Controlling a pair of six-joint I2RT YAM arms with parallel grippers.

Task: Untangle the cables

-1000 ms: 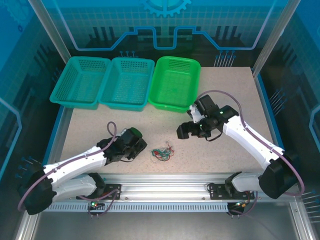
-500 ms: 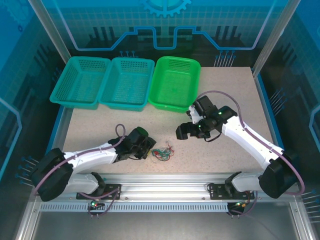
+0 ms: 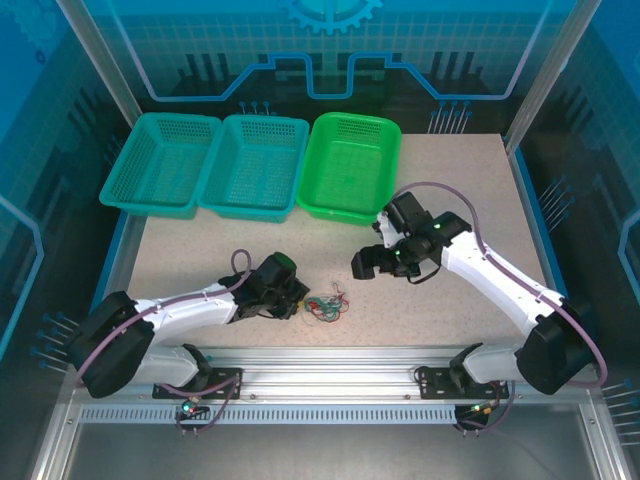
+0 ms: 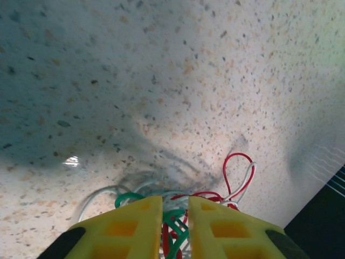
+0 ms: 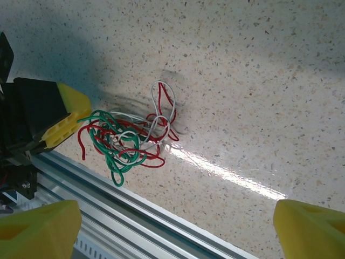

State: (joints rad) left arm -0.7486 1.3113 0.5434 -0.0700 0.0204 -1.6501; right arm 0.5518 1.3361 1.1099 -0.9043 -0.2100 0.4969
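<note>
The left tool [image 3: 296, 299] is lying low on the bench [image 3: 450, 180], at 9 o'clock of the cables [image 3: 324, 306], which are sitting as one green, red and whitish tangle toward 6 o'clock of the bench, near its front rail. The left wrist view is adding what the top view is not: the yellow fingers [image 4: 129, 224] are pinched to a narrow slot with green and red strands running through it, and a red and a white loop are poking out at 1 o'clock. The right tool [image 3: 362, 265] is hanging at 2 o'clock of the tangle, apart from it. Its own camera is showing its fingertips [image 5: 310, 229] spread wide, gripping nothing, while the left tool's yellow tip is touching the tangle at 9 o'clock
</note>
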